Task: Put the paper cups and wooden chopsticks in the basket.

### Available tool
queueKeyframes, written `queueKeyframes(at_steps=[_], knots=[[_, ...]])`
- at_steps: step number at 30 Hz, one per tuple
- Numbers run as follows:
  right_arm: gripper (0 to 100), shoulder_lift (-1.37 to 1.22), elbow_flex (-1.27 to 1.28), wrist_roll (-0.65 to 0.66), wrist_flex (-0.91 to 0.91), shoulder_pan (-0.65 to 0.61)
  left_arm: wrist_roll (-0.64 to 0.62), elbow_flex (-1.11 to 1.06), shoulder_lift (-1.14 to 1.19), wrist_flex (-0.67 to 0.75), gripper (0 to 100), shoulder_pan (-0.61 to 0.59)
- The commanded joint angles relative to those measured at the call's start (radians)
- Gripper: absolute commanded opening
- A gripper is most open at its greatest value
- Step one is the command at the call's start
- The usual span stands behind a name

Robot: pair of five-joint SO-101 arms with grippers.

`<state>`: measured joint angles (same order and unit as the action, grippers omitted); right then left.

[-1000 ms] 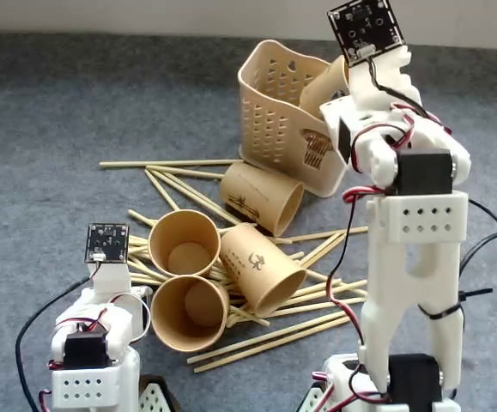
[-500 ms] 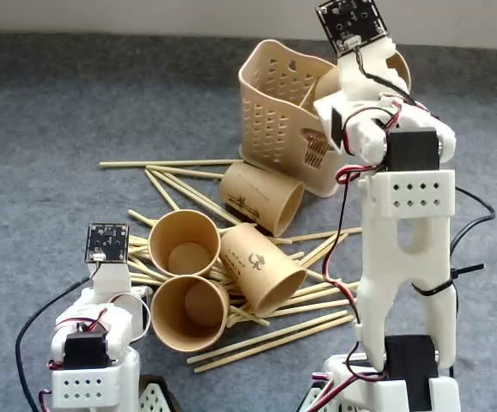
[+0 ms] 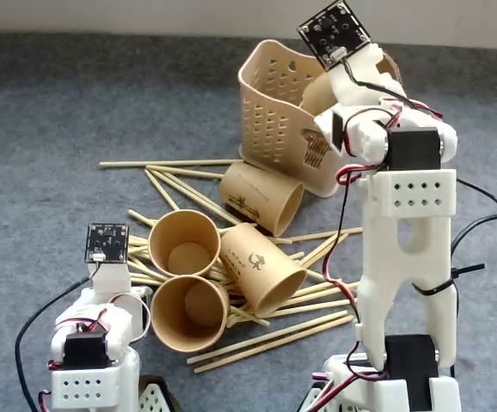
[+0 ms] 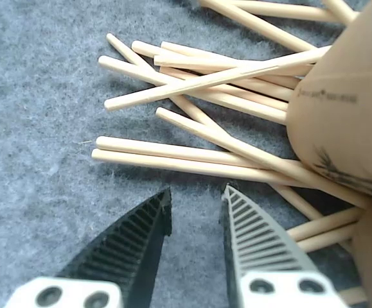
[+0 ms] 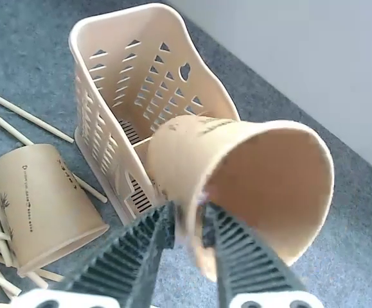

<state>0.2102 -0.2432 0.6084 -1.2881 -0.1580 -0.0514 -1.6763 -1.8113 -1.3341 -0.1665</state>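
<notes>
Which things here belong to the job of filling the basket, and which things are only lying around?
Belong to the job:
basket
held cup, clamped in the right gripper near the basket
four loose cups on the mat
wooden chopsticks, scattered under and around the cups

Only there:
grey mat
pale wall behind

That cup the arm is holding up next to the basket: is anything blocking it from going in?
Nothing visible does. The right gripper is shut on the rim of the paper cup and holds it right at the basket. The basket's top is open, and what shows of its inside looks bare.
</notes>
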Motion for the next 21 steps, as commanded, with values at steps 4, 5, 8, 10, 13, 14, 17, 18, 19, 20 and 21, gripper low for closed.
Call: queueKeyframes(at_steps=[4,5,8,10,13,14,17,18,19,20,21], knots=[[20.2,0.039,-0.054,0.003,0.005,-0.019,0.0,-0.019,-0.007,-0.002,14,0.001],[20.2,0.039,-0.051,0.003,0.005,-0.025,0.0,-0.019,-0.007,-0.002,14,0.001],[20.2,0.039,-0.051,0.003,0.005,-0.047,0.0,-0.019,-0.007,-0.002,14,0.001],[20.1,0.038,-0.05,0.003,0.021,-0.058,0.0,-0.019,-0.007,-0.002,14,0.001],[13.5,0.036,-0.047,0.003,0.077,-0.07,0.0,-0.019,-0.007,-0.002,14,0.001],[9.1,0.035,-0.047,0.003,0.093,-0.074,0.0,-0.019,-0.007,-0.002,14,0.001],[1.3,0.012,-0.048,0.005,0.104,-0.076,0.0,-0.019,-0.007,-0.002,14,0.001],[1.7,0.001,-0.053,0.006,0.085,-0.076,0.0,-0.019,-0.007,-0.002,14,0.001],[1.8,-0.012,-0.056,0.008,0.062,-0.074,0.0,-0.019,-0.007,-0.002,14,0.001],[1.8,-0.022,-0.058,0.009,0.041,-0.074,0.0,-0.019,-0.007,-0.002,14,0.001],[1.8,-0.027,-0.058,0.009,0.024,-0.073,0.0,-0.019,-0.007,-0.002,14,0.001]])
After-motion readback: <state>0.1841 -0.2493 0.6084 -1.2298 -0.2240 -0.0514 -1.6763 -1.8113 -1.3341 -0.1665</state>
